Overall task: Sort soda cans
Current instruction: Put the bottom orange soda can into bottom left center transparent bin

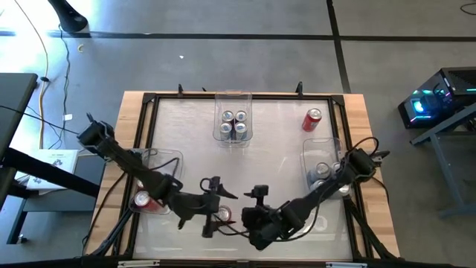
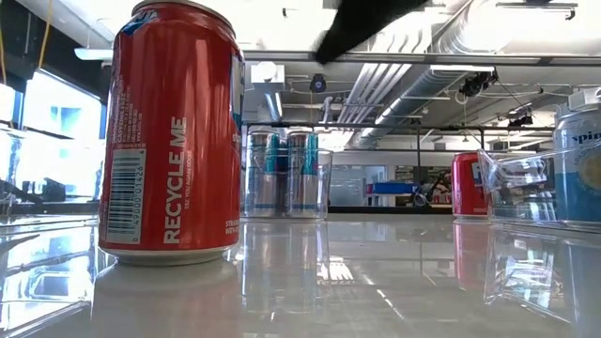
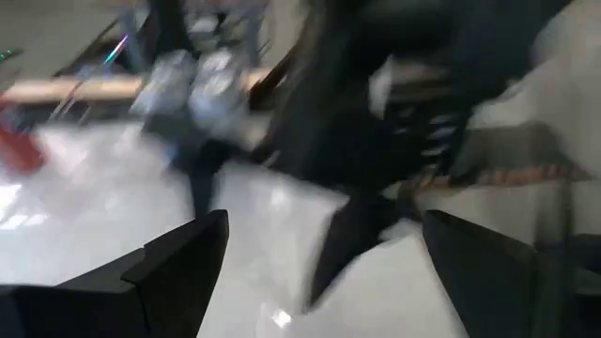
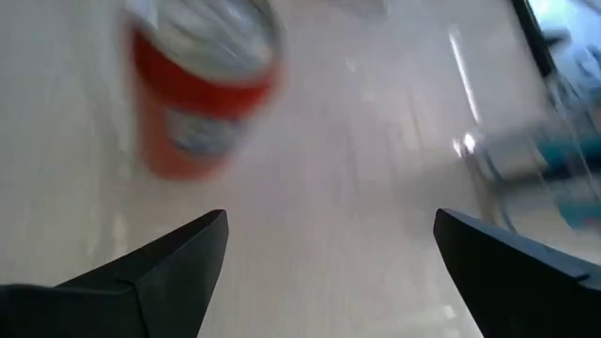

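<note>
A red soda can [image 1: 223,216] [image 2: 174,141] stands upright on its base near the table's front edge, between my two grippers. My left gripper [image 1: 216,202] [image 3: 319,263] is open just left of it and points toward the table's right, at my right arm. My right gripper [image 1: 249,212] [image 4: 329,253] is open just right of the can and tipped down toward it; the can [image 4: 202,89] shows ahead of its fingers, untouched. Another red can [image 1: 312,119] [image 2: 468,183] stands alone at the far right. Neither gripper has anything between its fingers.
A clear bin [image 1: 233,138] [image 2: 324,183] at the far middle holds several silver-and-blue cans. A clear bin [image 1: 160,160] at the left holds red cans [image 1: 143,201]. A clear bin [image 1: 312,152] [image 2: 526,183] at the right holds silver cans [image 1: 322,171]. A dark frame [image 1: 149,100] rims the table.
</note>
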### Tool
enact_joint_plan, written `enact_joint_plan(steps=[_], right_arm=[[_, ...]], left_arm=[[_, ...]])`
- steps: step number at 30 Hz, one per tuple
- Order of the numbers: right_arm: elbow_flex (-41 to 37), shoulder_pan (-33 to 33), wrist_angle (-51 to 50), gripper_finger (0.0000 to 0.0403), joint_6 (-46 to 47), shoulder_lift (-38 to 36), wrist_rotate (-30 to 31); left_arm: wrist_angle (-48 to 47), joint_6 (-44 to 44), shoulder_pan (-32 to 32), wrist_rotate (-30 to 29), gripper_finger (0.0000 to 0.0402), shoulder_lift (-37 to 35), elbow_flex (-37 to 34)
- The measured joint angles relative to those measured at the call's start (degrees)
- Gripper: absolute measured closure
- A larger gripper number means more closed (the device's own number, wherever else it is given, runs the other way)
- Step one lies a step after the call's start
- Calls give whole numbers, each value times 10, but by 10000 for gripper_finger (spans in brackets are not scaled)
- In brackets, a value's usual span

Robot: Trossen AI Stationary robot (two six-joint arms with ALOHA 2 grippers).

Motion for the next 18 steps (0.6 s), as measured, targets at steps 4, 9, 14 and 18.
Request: enact_joint_plan(steps=[4,9,14,18], right_arm=[[0,-8,-89,29,74,0,4],[0,-5,-214,29,194,2,-2],[0,21,-371,29,324,2,1],[-10,70,-473,29,462,-24,2]], left_arm=[[2,23,-13,21,51,-22,1],[17,68,-45,20,51,-47,2],[-7,94,-77,15,51,-59,2],[-64,63,-91,11,51,-59,2]])
